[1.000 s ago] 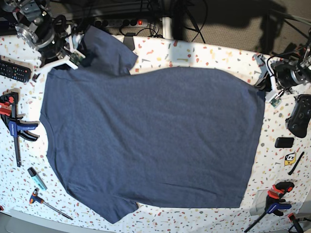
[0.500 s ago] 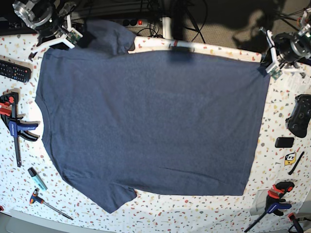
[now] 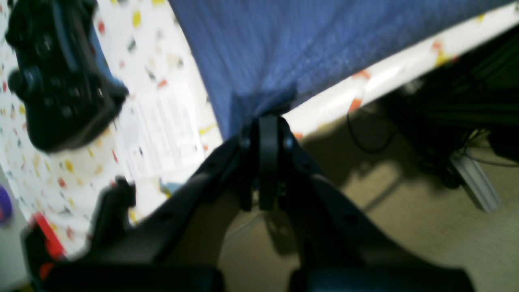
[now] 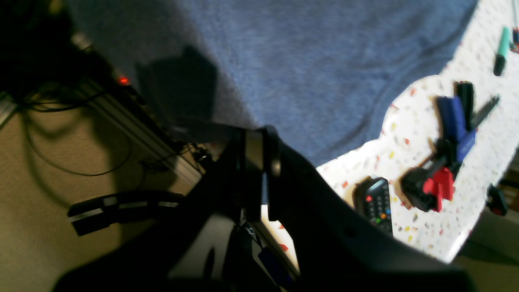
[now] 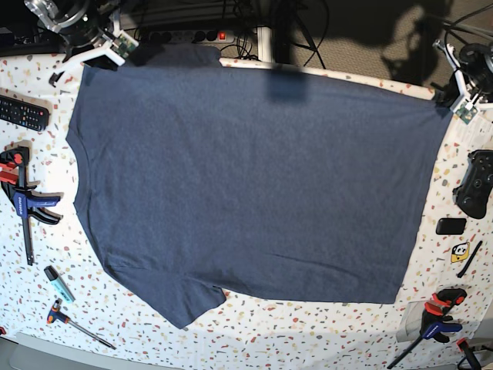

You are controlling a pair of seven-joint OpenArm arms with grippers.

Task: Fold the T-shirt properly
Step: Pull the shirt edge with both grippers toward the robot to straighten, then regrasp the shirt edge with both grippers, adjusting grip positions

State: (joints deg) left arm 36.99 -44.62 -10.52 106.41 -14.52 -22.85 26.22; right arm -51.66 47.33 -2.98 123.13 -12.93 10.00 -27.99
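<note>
T-shirt (image 5: 254, 185) spread flat on speckled surface (image 5: 254, 339) — left claw (image 3: 267, 121) pinching hem corner, right claw (image 4: 255, 142) clamped on shoulder edge.

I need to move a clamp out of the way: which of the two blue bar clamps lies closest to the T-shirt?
The left-edge clamp, beside the remote: its handle nearly reaches the T-shirt collar. The other clamp, at the bottom-right corner, lies well clear of the hem.

Both wrist views blurred. T-shirt (image 5: 254, 185) shows plain side only, any print hidden. Far sleeve tucked behind top edge, past desk (image 5: 254, 339) rim. Left hand (image 5: 462, 96) & clamp (image 5: 435, 320) partly cut off by frame edge.
</note>
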